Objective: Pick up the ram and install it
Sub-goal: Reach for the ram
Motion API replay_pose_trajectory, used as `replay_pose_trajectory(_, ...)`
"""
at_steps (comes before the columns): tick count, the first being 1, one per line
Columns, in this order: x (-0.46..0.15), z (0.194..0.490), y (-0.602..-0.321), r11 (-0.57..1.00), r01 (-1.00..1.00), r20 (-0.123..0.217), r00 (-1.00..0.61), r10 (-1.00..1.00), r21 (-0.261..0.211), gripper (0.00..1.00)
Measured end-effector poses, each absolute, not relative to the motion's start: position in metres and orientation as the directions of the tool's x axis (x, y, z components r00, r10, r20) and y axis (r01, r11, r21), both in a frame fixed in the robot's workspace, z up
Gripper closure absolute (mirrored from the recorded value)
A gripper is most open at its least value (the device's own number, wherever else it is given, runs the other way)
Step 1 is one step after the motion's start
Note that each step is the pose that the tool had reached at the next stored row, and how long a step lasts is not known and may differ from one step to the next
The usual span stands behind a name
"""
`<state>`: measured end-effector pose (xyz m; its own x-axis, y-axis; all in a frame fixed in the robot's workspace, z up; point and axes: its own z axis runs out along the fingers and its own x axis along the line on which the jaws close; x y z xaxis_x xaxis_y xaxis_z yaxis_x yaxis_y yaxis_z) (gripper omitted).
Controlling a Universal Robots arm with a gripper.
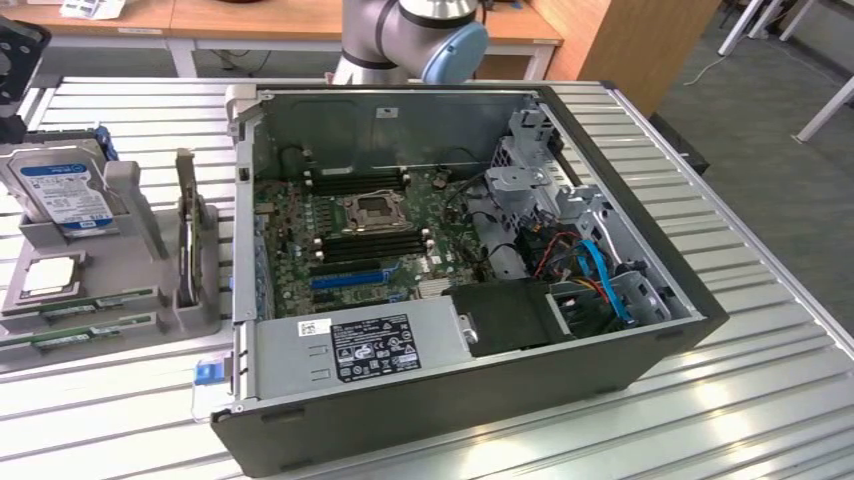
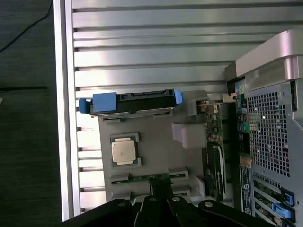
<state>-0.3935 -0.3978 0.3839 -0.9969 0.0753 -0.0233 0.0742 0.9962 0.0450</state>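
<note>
the ram (image 2: 138, 178) is a long, thin green stick, lying lengthwise in a narrow slot near one edge of the grey tray (image 2: 158, 139).

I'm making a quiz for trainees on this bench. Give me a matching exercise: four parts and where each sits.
1 hard drive
2 processor chip
3 ram
4 power supply

a inside the computer case
b upright in the grey holder
c flat in the holder's square pocket
d in the holder's long narrow slot

Pairs: 1-b, 2-c, 3-d, 4-a
</note>
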Motion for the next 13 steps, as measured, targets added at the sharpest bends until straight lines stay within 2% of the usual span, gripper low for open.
replay_pose_trajectory(13,-0.3941,0.3839,-0.4008,0.996,0.074,-0.023,-0.997,0.075,0.045,0.90)
